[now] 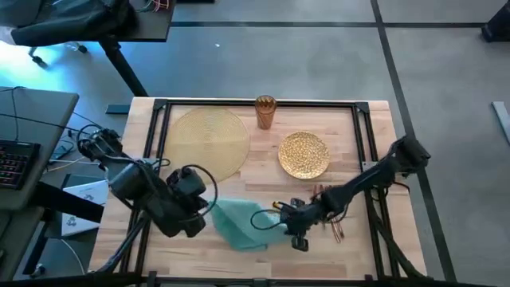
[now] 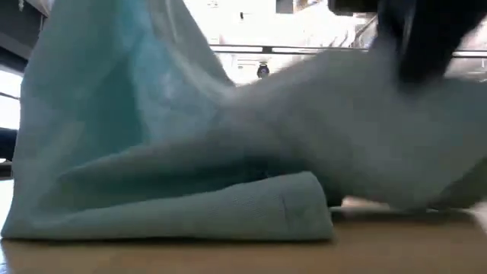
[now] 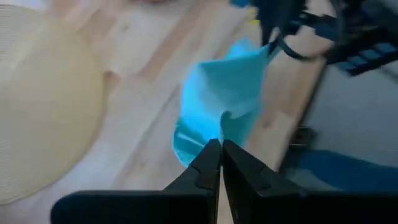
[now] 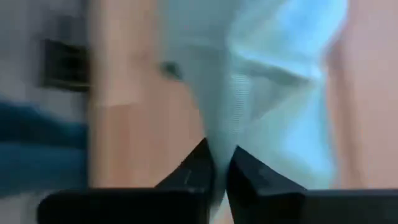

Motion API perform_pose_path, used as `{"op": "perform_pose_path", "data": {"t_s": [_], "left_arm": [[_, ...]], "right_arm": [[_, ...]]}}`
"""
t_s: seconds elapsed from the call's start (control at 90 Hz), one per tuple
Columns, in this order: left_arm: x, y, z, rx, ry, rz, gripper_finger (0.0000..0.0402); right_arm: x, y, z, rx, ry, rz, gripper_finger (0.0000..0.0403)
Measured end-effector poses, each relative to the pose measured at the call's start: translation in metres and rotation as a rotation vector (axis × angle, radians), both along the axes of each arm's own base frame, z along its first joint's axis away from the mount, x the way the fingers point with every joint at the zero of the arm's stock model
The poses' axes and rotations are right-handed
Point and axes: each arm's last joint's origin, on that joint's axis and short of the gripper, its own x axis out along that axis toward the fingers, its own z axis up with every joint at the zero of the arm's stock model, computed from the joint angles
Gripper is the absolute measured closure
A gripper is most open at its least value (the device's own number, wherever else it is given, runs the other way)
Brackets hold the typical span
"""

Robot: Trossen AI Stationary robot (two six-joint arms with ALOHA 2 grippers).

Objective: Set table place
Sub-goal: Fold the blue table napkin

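Observation:
The teal napkin (image 1: 243, 224) lies crumpled near the table's front edge, between my two grippers, and it fills the low view (image 2: 190, 205). My left gripper (image 1: 211, 209) is shut on its left end and my right gripper (image 1: 275, 217) on its right end. The round pale-gold placemat (image 1: 209, 142) lies flat at the far left. The glittery gold plate (image 1: 304, 154) sits to its right on the bare wood. The amber cup (image 1: 265, 112) stands upright at the far edge. My left gripper pinches the napkin's raised left edge (image 3: 217, 132) between its two shut fingers. That end is lifted, while the napkin's lower fold (image 2: 228, 217) rests on the table. My right gripper pinches a bunched fold at the napkin's right end (image 4: 219, 134) between its two fingers. The cloth rises toward the fingers (image 2: 396, 99), and its middle sags to the wood.
Copper cutlery (image 1: 338, 229) lies on the wood just under my right arm, near the right rail. The black rail frame (image 1: 362, 135) runs around the tabletop. Bare wood lies between the placemat and the napkin. A grey desk with a keyboard (image 1: 16, 159) stands to the left.

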Motion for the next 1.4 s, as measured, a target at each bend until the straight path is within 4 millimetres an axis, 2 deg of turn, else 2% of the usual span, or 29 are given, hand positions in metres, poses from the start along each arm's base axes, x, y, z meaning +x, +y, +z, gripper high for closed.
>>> {"op": "perform_pose_path", "data": {"t_s": [0.111, 0.167, 0.222, 0.278, 0.356, 0.467, 0.589, 0.678, 0.811, 0.922, 1.078, 1.222, 1.322, 1.4], "left_arm": [[-0.012, 0.002, 0.025, -0.067, -0.072, -0.005, 0.0402], [-0.019, 0.007, 0.03, -0.018, -0.096, 0.052, 0.0402], [-0.021, 0.013, 0.03, 0.057, -0.127, 0.125, 0.0402], [-0.015, 0.019, 0.026, 0.156, -0.163, 0.156, 0.0402], [-0.003, 0.028, 0.012, 0.243, -0.116, 0.19, 0.0402], [0.016, 0.042, -0.021, 0.313, 0.038, 0.216, 0.0402], [0.029, 0.055, -0.055, 0.294, 0.212, 0.236, 0.0402], [0.032, 0.061, -0.067, 0.274, 0.284, 0.261, 0.0402], [0.033, 0.066, -0.067, 0.254, 0.284, 0.29, 0.0402], [0.034, 0.073, -0.065, 0.225, 0.273, 0.346, 0.0402], [0.038, 0.081, -0.065, 0.186, 0.281, 0.391, 0.0402], [0.043, 0.083, -0.061, 0.08, 0.243, 0.371, 0.0402], [0.044, 0.086, -0.05, 0.007, 0.177, 0.358, 0.0402], [0.041, 0.089, -0.038, -0.033, 0.122, 0.336, 0.0402]], "right_arm": [[-0.005, -0.016, 0.047, 0.349, -0.039, 0.163, 0.0402], [-0.011, -0.029, 0.063, 0.376, -0.066, 0.141, 0.0402], [-0.013, -0.047, 0.068, 0.321, -0.068, 0.04, 0.0403], [-0.013, -0.067, 0.061, 0.235, -0.009, -0.093, 0.0403], [-0.01, -0.093, 0.037, 0.117, 0.152, -0.252, 0.0403], [-0.004, -0.12, 0.008, 0.025, 0.322, -0.382, 0.0403], [0.002, -0.146, -0.017, -0.001, 0.45, -0.467, 0.0393], [0.003, -0.159, -0.019, 0.027, 0.443, -0.448, 0.037], [-0.004, -0.171, -0.006, 0.008, 0.37, -0.397, 0.0319], [-0.016, -0.172, 0.015, -0.054, 0.275, -0.34, 0.0279], [-0.023, -0.147, 0.039, -0.204, 0.045, -0.144, 0.0236], [-0.011, -0.109, 0.041, -0.349, -0.167, 0.046, 0.02], [0.002, -0.086, 0.038, -0.44, -0.293, 0.031, 0.0169], [0.013, -0.075, 0.036, -0.506, -0.374, -0.051, 0.0145]]}}
